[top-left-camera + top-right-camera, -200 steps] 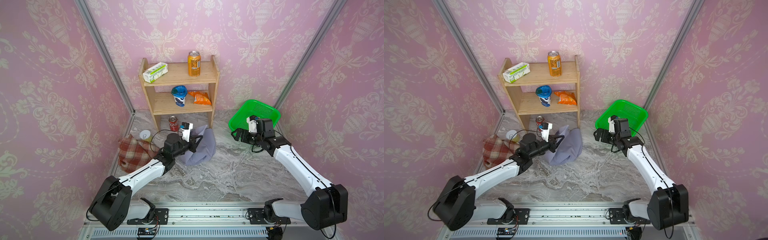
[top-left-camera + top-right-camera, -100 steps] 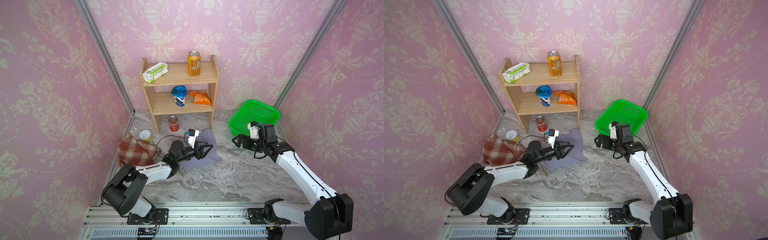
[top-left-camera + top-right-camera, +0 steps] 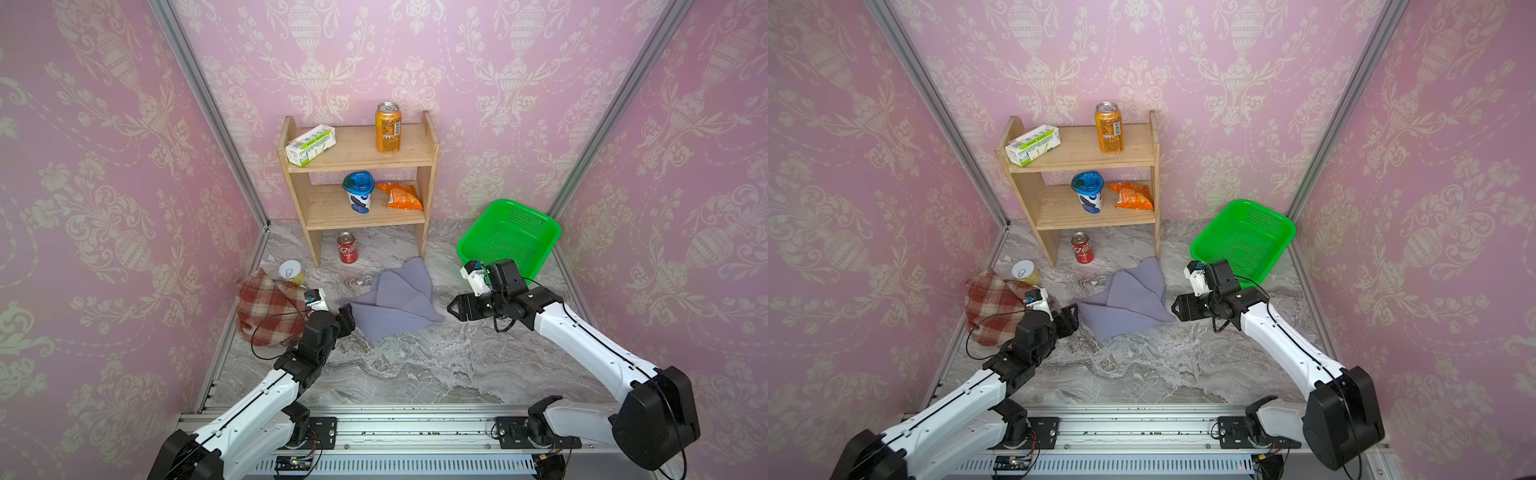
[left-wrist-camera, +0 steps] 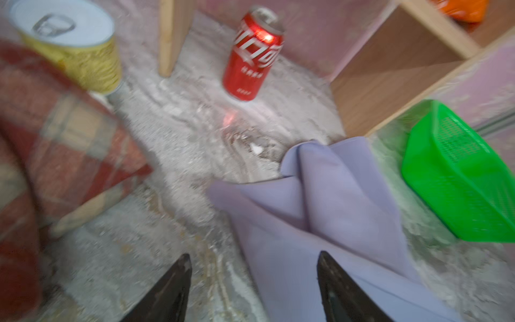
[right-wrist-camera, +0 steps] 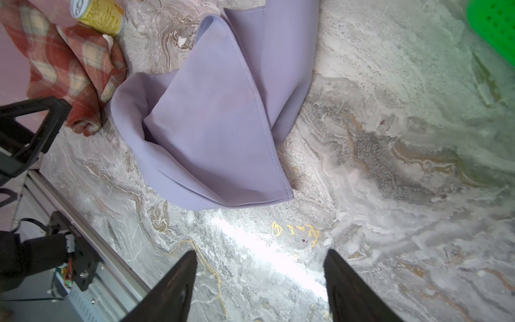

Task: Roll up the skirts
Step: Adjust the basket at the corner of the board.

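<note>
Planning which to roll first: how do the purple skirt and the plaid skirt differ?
The purple skirt is plain and smooth; the plaid skirt is checked red-brown and cream, woolly. The purple skirt lies folded fairly flat; the plaid skirt is bunched up beside a yellow can. Both are unrolled.

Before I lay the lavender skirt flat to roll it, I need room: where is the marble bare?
Bare: the wide marble strip between the lavender skirt and the front rail. Crowded: back left, where the plaid skirt, yellow tin, red can and shelf legs cluster.
</note>
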### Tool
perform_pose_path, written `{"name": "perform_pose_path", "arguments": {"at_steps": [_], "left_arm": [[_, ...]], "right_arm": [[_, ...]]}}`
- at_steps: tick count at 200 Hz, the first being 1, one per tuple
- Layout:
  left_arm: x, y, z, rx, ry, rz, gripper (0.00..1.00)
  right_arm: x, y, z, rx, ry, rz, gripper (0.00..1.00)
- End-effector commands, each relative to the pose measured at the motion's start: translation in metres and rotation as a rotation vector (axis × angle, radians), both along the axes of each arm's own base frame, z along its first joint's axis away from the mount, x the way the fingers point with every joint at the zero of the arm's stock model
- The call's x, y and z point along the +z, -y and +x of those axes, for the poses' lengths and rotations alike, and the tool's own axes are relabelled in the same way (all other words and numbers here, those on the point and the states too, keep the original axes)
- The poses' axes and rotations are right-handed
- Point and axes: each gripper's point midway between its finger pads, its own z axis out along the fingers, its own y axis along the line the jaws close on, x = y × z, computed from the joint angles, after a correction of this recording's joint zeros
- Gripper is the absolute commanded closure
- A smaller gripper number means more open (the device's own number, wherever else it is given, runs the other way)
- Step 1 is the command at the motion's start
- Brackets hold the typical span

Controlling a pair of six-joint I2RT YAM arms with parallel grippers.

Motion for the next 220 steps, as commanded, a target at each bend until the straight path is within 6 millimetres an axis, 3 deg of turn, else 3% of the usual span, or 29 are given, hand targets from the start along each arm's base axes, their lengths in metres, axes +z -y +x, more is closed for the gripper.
{"name": "perform_pose_path", "arguments": {"at_steps": [1, 65, 119, 147, 168, 188, 220], "left_arm": [[-0.013, -0.004, 0.006, 0.062, -0.050, -0.104, 0.26], [-0.024, -0.021, 0.048, 0.130, -0.058, -0.246, 0.22], [-0.030, 0.002, 0.087, -0.011, -0.068, -0.336, 0.24], [-0.048, 0.004, 0.094, -0.021, -0.103, -0.414, 0.26], [-0.057, 0.007, 0.098, -0.025, -0.105, -0.484, 0.36], [-0.065, 0.007, 0.097, -0.017, -0.107, -0.520, 0.52], [-0.060, 0.006, 0.100, -0.018, -0.089, -0.517, 0.71]], "right_arm": [[-0.012, -0.006, -0.010, 0.123, 0.015, -0.064, 0.12], [-0.010, -0.021, -0.002, 0.185, 0.058, -0.064, 0.08], [-0.022, -0.027, 0.002, 0.220, 0.039, -0.105, 0.08], [-0.025, -0.028, 0.004, 0.219, 0.033, -0.109, 0.08], [-0.030, -0.029, 0.004, 0.219, 0.016, -0.110, 0.08], [-0.035, -0.027, 0.004, 0.222, -0.003, -0.129, 0.08], [-0.045, -0.022, 0.001, 0.242, -0.006, -0.192, 0.06]]}}
